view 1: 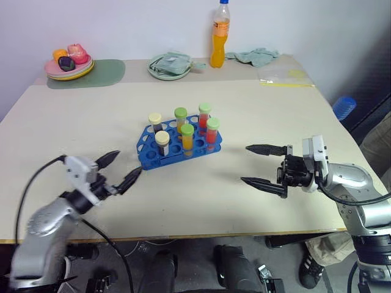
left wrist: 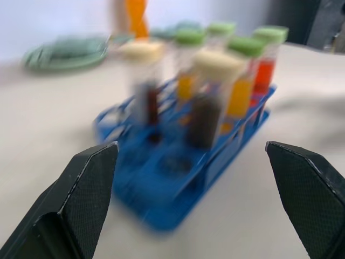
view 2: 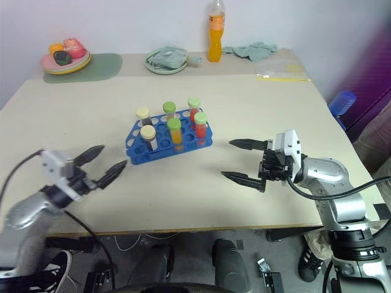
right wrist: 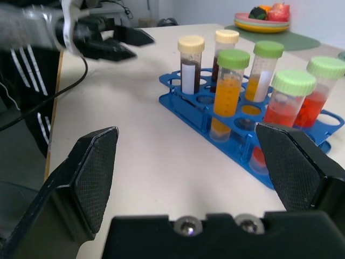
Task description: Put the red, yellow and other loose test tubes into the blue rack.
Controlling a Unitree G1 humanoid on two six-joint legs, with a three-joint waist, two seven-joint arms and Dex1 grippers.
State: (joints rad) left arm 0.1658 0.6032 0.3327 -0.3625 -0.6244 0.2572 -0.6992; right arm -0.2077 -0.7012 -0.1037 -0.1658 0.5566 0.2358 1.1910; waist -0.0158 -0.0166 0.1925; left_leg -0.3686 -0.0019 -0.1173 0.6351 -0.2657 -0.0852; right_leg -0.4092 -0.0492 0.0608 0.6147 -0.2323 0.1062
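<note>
Nearest the camera, at the lower left of the left eye view, the left gripper (view 1: 118, 168) hovers over the table's front edge with its two black fingers spread wide and nothing between them. At the lower right the right gripper (view 1: 265, 165) also stands wide open and empty, pointing toward the frame's centre.

The table (view 1: 244, 104) fills most of the frame; its pale top is bare between the two grippers and along the front edge, leaving open room on both sides of the blue rack (view 1: 149, 155). The rack sits near the frame's centre, just up and right of the left gripper's fingertips and well apart from the right gripper.

Six capped test tubes (view 1: 187, 138) stand upright in it, holding red, yellow and dark contents.

Along the far edge sit a plate of fruit (view 1: 68, 63), a green dish (view 1: 168, 67), an orange bottle (view 1: 220, 35) and a cloth (view 1: 253, 57).
</note>
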